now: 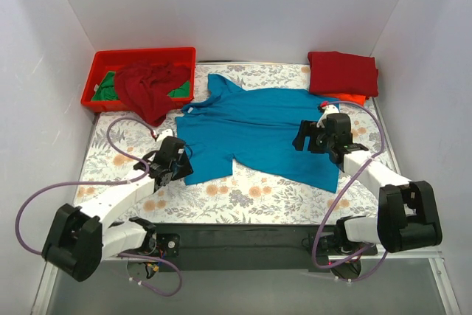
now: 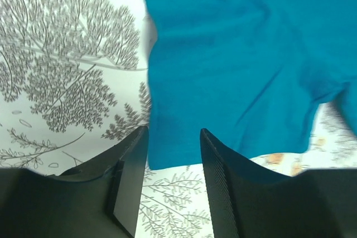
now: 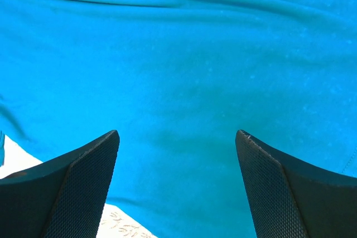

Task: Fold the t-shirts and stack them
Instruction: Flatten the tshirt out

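Left gripper (image 2: 173, 137) fingers fill the bottom of the left wrist view. Jaws stand partly apart with a clear gap between the pads, clamped on nothing.

Teal t-shirt (image 1: 258, 127) lies spread out on the floral table cover (image 1: 251, 197). One corner of its edge sits in the gap between the left jaws. From there the cloth runs ahead of them and off to their right. Bare floral print shows to the left of these jaws and just behind the cloth edge, between the fingers.

Right gripper (image 3: 177, 137): jaws released and spread wide, low over the teal cloth. Cloth fills everything between and ahead of these jaws. Only a sliver of table cover shows behind the left finger. Whether the pads touch the cloth: cannot tell.

Outward, overhead view:
- Beyond the left jaws, far left corner: red tray (image 1: 144, 53). It holds a crumpled dark red t-shirt (image 1: 147, 86) that spills over the near rim onto the table cover. A green t-shirt (image 1: 107, 88) lies under it, showing on both sides.
- Beyond the right jaws, far right corner: folded dark red t-shirt (image 1: 343, 71) on top of an orange t-shirt (image 1: 352, 99), of which only the near edge shows.
- Purple cables (image 1: 29, 212) loop beside each arm.
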{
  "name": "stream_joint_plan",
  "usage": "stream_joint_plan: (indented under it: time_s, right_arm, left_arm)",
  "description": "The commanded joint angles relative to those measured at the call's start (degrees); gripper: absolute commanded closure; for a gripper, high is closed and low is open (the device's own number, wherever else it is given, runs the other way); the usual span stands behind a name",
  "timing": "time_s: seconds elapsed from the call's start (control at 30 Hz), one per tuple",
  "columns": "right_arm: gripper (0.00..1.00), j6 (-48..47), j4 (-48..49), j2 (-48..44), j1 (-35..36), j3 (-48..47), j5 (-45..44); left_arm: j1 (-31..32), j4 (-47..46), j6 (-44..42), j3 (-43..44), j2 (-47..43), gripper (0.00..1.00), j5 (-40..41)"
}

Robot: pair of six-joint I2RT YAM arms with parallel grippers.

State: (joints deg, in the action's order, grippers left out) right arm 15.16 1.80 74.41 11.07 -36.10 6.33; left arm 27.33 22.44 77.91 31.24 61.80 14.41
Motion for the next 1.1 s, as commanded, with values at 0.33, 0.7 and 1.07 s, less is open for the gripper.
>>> stream_joint_plan:
  time_s: [0.33, 0.7, 1.07]
  right_arm:
    - [0.08, 0.5, 2.1, -1.9, 0.4, 1.2, -0.6]
    - [0.08, 0.5, 2.2, -0.7, 0.3, 1.0, -1.3]
    - [0.08, 0.6, 2.2, -0.6, 0.4, 1.0, -1.7]
  left_arm:
    - [0.8, 4.1, 1.5, 2.7, 6.8, 0.66, -1.3]
    - [0.9, 5.2, 1.8, 3.4, 9.9, 0.8, -1.4]
    - [1.4, 6.4, 2.6, 3.4, 10.2, 0.78, -1.3]
